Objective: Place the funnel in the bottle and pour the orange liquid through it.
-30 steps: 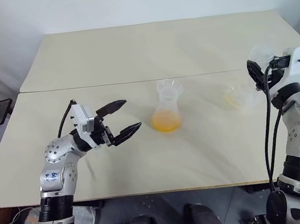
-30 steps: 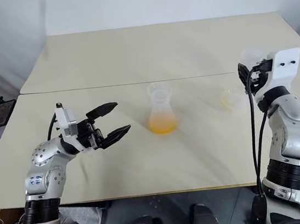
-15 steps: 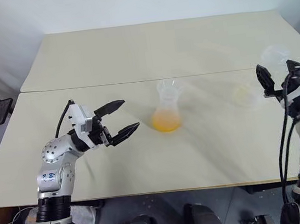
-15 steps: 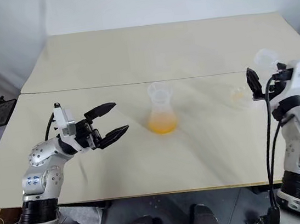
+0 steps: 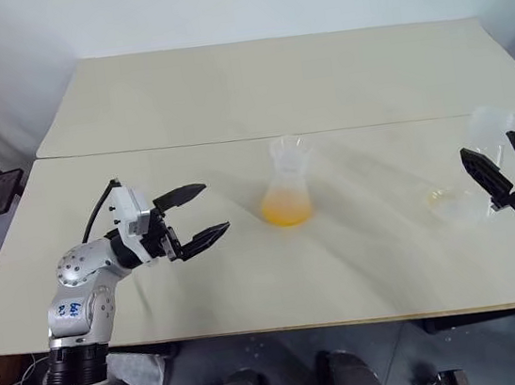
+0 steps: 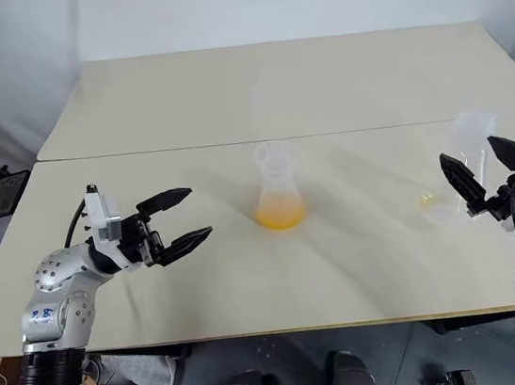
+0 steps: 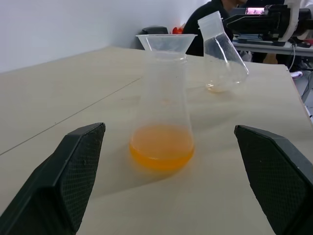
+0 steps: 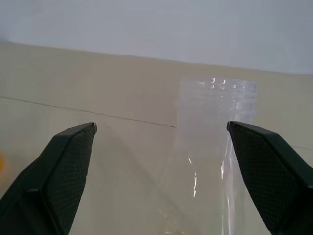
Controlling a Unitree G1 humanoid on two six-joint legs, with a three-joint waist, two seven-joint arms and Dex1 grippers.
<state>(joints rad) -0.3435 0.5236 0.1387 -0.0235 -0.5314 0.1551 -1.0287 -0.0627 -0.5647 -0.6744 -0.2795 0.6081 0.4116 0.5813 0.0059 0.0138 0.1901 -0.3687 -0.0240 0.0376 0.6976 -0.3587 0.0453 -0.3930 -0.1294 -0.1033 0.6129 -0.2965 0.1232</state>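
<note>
Centrally, ahead of the wide-open, empty left gripper (image 5: pixel 192 217), the bottle (image 5: pixel 286 192) holds the orange liquid (image 7: pixel 161 152), with the funnel (image 7: pixel 166 42) seated in its mouth; a nearly empty clear flask (image 6: pixel 456 187) stands between the spread, empty right gripper (image 6: pixel 486 175) fingers, on the pale table (image 5: pixel 253 89)

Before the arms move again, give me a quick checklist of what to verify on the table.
1. Funnel seated in the flask mouth: ok.
2. Orange liquid in the flask: ok.
3. Bottle emptied: ok, only a trace at its base.
4. Right gripper open, fingers apart from the bottle: ok.
5. Bottle standing steady: cannot tell; it looks tilted from the left wrist.
6. Left gripper open, short of the flask: ok.
</note>
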